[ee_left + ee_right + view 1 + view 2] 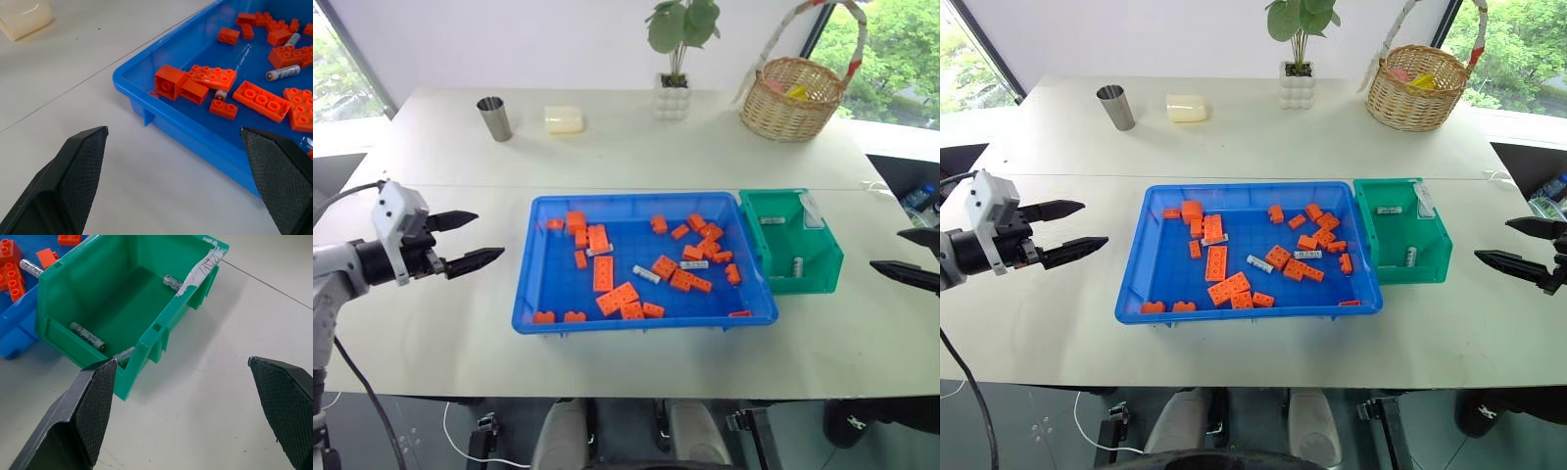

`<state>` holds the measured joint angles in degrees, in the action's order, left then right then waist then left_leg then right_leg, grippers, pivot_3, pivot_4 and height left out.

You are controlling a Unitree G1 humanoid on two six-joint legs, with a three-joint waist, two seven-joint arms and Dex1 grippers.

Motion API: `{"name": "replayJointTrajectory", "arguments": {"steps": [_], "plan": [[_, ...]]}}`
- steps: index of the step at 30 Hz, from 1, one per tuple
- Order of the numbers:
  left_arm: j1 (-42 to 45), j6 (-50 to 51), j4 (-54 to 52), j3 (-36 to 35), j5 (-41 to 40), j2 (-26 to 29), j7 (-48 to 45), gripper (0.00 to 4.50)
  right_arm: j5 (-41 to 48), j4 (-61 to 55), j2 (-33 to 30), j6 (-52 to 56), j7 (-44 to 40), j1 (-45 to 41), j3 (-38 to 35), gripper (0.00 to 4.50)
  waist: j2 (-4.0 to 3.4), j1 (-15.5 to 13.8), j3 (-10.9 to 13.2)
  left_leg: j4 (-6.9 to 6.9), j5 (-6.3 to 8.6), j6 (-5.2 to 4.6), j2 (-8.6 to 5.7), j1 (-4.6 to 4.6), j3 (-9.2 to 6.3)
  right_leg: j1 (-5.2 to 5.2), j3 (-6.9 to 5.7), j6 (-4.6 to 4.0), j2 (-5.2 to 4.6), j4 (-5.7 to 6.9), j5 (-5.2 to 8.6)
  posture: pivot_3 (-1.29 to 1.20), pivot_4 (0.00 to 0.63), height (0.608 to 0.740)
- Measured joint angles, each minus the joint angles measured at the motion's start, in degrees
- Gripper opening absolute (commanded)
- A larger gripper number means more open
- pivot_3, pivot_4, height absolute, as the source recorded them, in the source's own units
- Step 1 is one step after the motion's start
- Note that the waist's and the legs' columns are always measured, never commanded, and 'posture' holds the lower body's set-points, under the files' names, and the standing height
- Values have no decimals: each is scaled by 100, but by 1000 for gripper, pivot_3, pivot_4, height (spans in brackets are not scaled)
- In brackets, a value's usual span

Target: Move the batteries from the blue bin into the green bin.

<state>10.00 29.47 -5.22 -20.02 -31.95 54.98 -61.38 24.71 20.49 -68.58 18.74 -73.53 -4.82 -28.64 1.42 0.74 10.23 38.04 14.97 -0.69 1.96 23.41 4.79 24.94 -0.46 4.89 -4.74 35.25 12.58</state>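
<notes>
The blue bin (558,294) sits mid-table and serves as the landmark here. The green bin (822,264) stands touching its right end and already holds a few batteries — one near the far wall, one near the front wall, with the right wrist view showing three in all. Inside the blue bin, among the orange bricks (604,272), at least three batteries (646,275) remain: one near the middle, one to the right of it toward the green bin, and one left of middle beside a stack of bricks.

The left gripper (465,242) hovers over bare table just off the blue bin's left end, jaws spread wide and holding nothing. The right gripper (1518,246) hangs off to the right, beyond the green bin, jaws likewise wide apart and empty.

So the job looks partly done, and this is a pause between transfers — neither arm is committed to a pick yet. The next move calls for one gripper to reach into the blue bin and come down over a single battery. The batteries lie flat close against the bricks, so the fingers will need to straddle the thin cylinder cleanly without catching a brick.
</notes>
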Motion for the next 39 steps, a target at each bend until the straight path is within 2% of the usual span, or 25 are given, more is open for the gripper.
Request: {"name": "replayJointTrajectory", "arguments": {"steps": [19, 23, 31, 33, 34, 39], "plan": [[-132, 36, -161, -122, -6, 101, -93, 4500, -93, 80, 9, -119, -20, -129, 45, 4411, -1, 0, 0, 0, 0, 0, 0, 0, 2, 0, 0, 0, 1, 1, 0, 0, 150, 736], [-135, 134, -172, -152, -68, 117, -97, 4500, -108, 125, 39, -56, 20, -379, 210, 4411, -1, 9, 0, 0, 0, 0, -1, -1, 2, 0, 0, 0, 2, 2, 0, 0, 150, 736], [-333, 472, -1007, -275, -509, 117, -117, 4500, 150, -380, 325, 662, 21, -2083, 1094, 4411, -19, 38, 11, 0, -1, 0, 2, 3, 3, 9, 3, -1, 4, 9, -2, 0, 150, 736], [-414, 607, -1312, -288, -668, 119, -172, 4500, 127, -748, 666, 739, 108, -2792, 1549, 4411, -19, 42, 11, 0, -1, 0, 2, 3, 4, 11, 3, -1, 8, 10, -2, 0, 150, 736], [-413, 622, -1368, -277, -700, 119, -182, 4500, 130, -848, 722, 730, 122, -2866, 1636, 4411, -19, 36, 12, 0, -1, 0, 2, 4, 2, 11, 3, -2, 8, 11, -2, 0, 150, 736], [-289, 790, -1650, -122, -932, 187, -267, 4500, -565, -1482, 1761, 340, 682, -3620, 2784, 4411, -19, -9, 12, 2, -2, 1, -4, 13, 5, 18, 3, -2, 8, 15, -3, 0, 150, 736]]}}
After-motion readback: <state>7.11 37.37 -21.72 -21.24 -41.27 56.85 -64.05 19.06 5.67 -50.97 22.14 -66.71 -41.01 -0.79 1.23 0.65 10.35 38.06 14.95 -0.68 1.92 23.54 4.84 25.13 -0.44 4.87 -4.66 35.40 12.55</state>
